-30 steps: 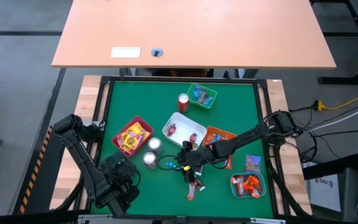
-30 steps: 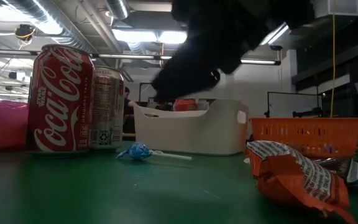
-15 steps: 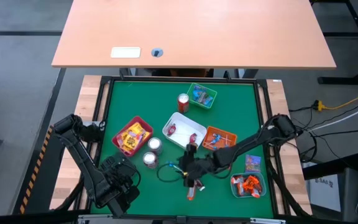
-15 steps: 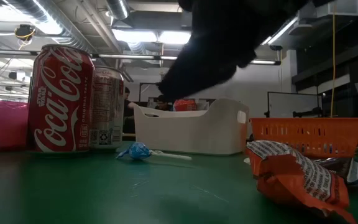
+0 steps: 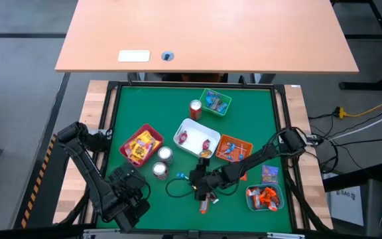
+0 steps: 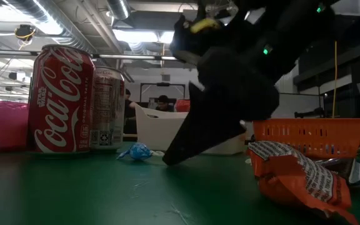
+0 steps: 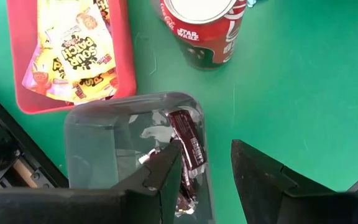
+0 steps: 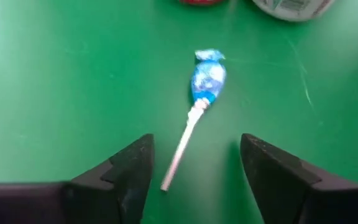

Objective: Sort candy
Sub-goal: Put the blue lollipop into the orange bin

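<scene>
The green table point(image 5: 128, 113) carries coloured trays and cans point(image 6: 61, 100). The right arm is extended low across the table toward its front centre; the left arm is parked at the front left corner. The right gripper point(image 8: 194, 171) is held open and empty, its fingers point(image 8: 129, 165) straddling the stick end of a lollipop point(image 8: 205, 79) that lies flat beside the cans. The left gripper point(image 7: 207, 168) is open and empty above a clear tray point(image 7: 104, 134) holding dark bars point(image 7: 188, 140). Yellow packets point(image 7: 73, 50) are contained in the red tray point(image 7: 23, 56).
</scene>
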{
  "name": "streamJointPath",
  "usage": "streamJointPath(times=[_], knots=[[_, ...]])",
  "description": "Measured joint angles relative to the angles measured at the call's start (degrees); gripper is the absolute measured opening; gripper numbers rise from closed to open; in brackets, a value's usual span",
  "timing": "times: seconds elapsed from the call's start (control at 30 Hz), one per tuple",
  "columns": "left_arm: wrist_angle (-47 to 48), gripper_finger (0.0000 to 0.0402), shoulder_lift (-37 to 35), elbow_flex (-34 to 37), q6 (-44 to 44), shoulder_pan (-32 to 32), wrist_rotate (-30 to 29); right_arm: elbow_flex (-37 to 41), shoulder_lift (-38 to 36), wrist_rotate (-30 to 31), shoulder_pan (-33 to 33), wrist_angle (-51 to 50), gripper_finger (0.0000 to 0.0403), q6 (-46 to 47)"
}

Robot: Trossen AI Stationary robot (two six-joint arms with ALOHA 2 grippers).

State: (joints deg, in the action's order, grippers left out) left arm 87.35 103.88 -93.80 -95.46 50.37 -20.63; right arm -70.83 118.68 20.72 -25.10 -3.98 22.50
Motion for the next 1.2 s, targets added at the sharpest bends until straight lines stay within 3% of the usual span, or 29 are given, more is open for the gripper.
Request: streamJointPath(times=[0.17,0.53,0.97,1.2], knots=[[0.0,0.0128,0.0,0.0,0.0,0.0,-1.0,0.0,0.3,-3.1,0.8,-0.1,0.0187,0.1],[-0.1,0.0128,0.0,0.0,0.0,0.0,-1.3,-0.1,0.3,-4.8,0.7,-0.1,0.0013,-0.1],[-1.9,0.0128,0.0,0.0,0.0,0.0,-1.6,0.0,-1.5,-5.8,0.8,-2.7,0.0008,-0.3],[-3.6,0.0128,0.0,0.0,0.1,0.0,-5.4,-1.7,-4.6,-5.8,0.8,-9.3,0.0003,-2.2]])
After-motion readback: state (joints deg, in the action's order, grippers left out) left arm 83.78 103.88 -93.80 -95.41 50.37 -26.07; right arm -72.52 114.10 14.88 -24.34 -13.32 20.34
